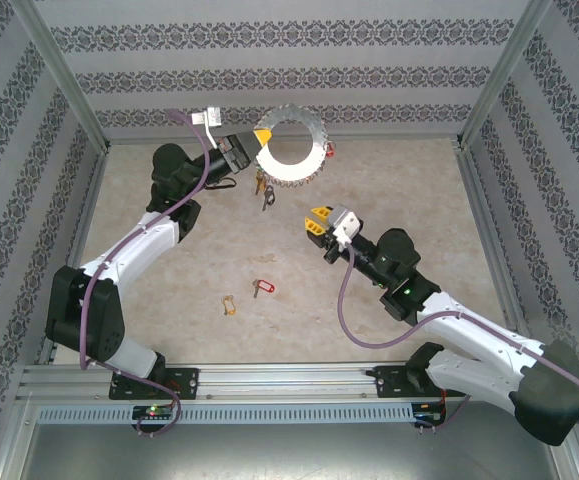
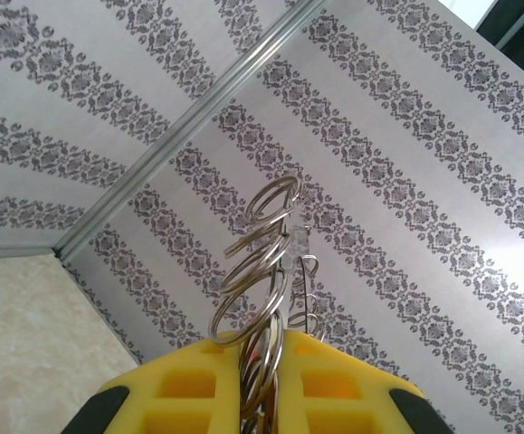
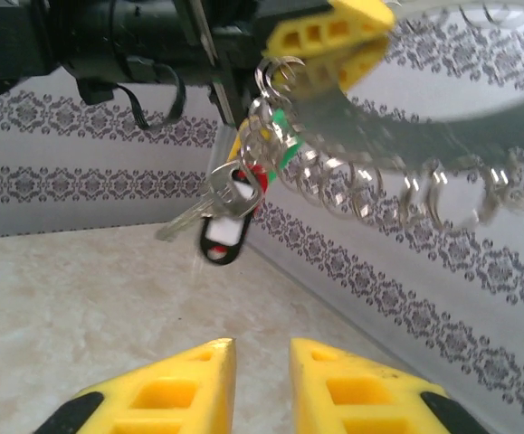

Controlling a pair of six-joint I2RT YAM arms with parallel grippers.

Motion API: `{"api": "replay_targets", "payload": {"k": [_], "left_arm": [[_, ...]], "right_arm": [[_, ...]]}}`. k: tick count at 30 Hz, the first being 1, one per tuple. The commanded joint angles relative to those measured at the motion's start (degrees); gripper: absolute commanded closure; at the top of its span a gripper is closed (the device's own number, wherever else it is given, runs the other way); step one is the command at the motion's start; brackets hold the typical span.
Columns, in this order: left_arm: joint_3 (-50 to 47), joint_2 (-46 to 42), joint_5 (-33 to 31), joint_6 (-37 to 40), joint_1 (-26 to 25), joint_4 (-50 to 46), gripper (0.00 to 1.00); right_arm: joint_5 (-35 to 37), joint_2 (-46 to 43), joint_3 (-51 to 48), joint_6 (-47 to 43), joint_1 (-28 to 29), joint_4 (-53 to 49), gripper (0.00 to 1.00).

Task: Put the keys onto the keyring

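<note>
At the rim of the keyring (image 1: 294, 120) we clench the left tool (image 1: 248, 150) on it; near it our right tool (image 1: 315, 221) hangs slightly parted, empty; the red-tagged key (image 1: 262, 288) and tan-tagged key (image 1: 229, 305) lie on the table (image 1: 409, 190), well away.

Overhead plus two wrist cameras.
Overhead looks down from behind; both wrist cameras closely face the raised keyring (image 1: 291, 119).

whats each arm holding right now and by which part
The left gripper is clamped on the keyring at its rim, on the side nearest that arm, holding it aloft. The right gripper holds nothing; its fingers stand slightly apart.
</note>
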Motion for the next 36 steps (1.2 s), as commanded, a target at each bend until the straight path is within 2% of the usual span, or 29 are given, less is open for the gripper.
{"api": "replay_targets", "payload": {"k": [1,9,18,36], "left_arm": [[-1.39,-1.96,-1.98,-1.59,-0.86,8.17,1.00],[-4.38,-3.82,-5.22,-0.16,-1.68,7.55,1.00],[-5.44,-5.17,-5.91,1.37,-1.75,6.81,1.00],[-6.86,-6.70,-6.87,1.97,-1.77,6.54,1.00]], "right_arm": [[3.25,1.63,2.27,-3.53,1.83,6.36,0.80],[4.29,6.88,5.73,-5.45,3.24,9.93,0.83],[2.62,10.94,8.30,-5.39,3.95,10.88,0.83],[8.37,15.60,10.99,-6.30,4.61,12.63,0.82]]}}
